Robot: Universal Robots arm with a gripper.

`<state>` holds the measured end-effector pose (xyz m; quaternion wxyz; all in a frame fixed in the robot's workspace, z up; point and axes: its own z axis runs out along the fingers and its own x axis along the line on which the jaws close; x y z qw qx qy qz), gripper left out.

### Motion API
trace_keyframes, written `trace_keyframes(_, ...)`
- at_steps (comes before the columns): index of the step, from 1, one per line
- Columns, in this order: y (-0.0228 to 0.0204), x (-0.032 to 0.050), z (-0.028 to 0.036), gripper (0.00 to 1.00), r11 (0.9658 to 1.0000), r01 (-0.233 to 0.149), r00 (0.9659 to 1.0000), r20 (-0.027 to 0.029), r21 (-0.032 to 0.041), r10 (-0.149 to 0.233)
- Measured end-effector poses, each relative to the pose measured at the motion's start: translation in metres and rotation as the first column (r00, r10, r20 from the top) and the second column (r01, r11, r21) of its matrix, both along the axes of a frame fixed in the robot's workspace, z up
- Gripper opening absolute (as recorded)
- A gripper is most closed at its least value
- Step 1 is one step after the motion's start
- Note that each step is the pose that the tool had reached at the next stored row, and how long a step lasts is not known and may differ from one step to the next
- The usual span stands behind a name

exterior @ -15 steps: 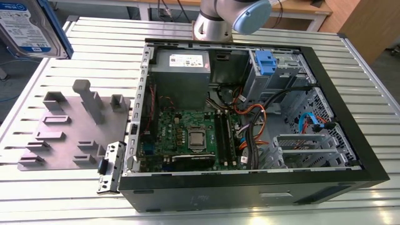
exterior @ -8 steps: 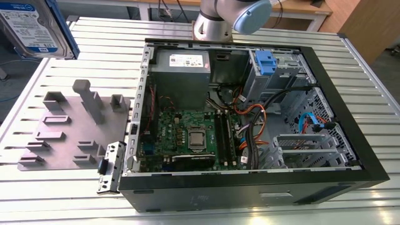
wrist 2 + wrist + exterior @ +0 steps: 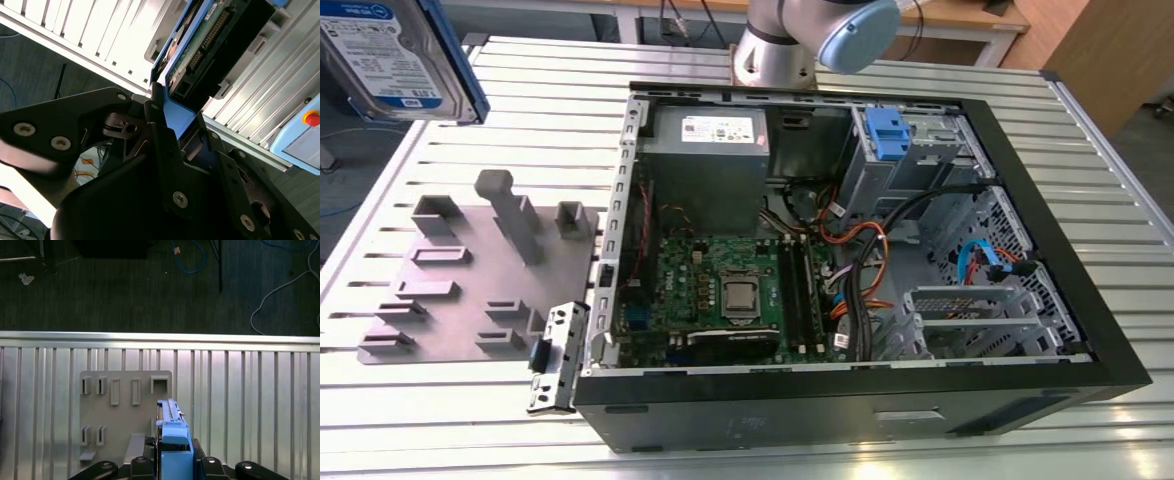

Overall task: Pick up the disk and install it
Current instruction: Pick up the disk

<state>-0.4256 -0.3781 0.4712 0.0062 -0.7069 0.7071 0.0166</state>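
The disk (image 3: pixel 387 60), silver-grey with a white-and-blue label and blue side rails, hangs in the air at the exterior view's far left, above the table edge. In the second wrist view my gripper (image 3: pixel 177 125) is shut on the disk (image 3: pixel 215 45), its black fingers (image 3: pixel 160 135) clamping the blue rail end. The first wrist view looks down the disk (image 3: pixel 172 432) edge-on, with my gripper (image 3: pixel 172 467) around it above the grey holder plate (image 3: pixel 125 410). The open computer case (image 3: pixel 854 400) lies to the exterior view's right of the disk.
A grey fixture plate (image 3: pixel 467 270) with upright slots sits on the ribbed metal table (image 3: pixel 427 400). Inside the case are a motherboard (image 3: pixel 734 290), a grey power-supply box (image 3: pixel 707 135), a blue latch on the drive cage (image 3: pixel 887 135) and loose cables (image 3: pixel 867 240). The arm's base (image 3: pixel 781 45) stands behind the case.
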Motion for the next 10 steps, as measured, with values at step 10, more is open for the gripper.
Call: trace_keyframes(10,0.0,0.0,0.0196,0.36,1.0,0.0,1.0,-0.0002,-0.0001,0.0)
